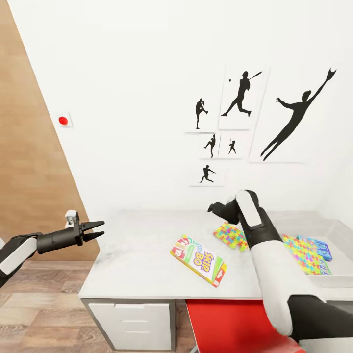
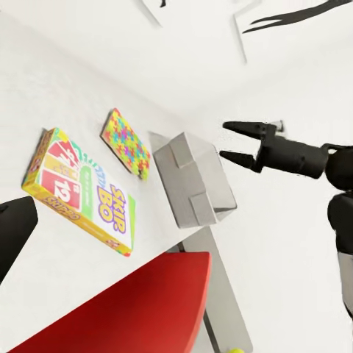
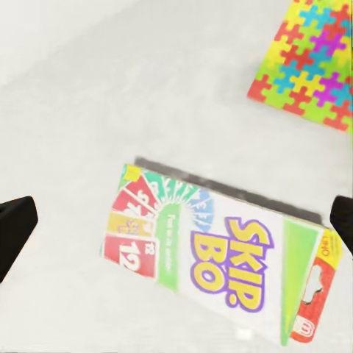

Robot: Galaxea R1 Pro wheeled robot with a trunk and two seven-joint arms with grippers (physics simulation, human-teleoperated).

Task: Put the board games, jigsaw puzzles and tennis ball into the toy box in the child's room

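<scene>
A Skip-Bo board game (image 1: 198, 260) lies flat on the white table (image 1: 132, 264), and a colourful jigsaw puzzle (image 1: 229, 235) lies just behind it. My right gripper (image 1: 215, 208) hovers open above the table, over the Skip-Bo box (image 3: 220, 257), with its fingertips (image 3: 15, 228) spread wide to either side and nothing between them. The clear toy box (image 1: 338, 230) at the table's right end holds a second jigsaw puzzle (image 1: 304, 252) and a blue game box (image 1: 319, 247). My left gripper (image 1: 98, 230) is open beside the table's left end, holding nothing.
A red chair (image 1: 230, 323) sits tucked under the table front, beside a white drawer unit (image 1: 132, 323). Black sports silhouettes hang on the white wall behind. A wooden panel (image 1: 29, 162) and wood floor lie to the left.
</scene>
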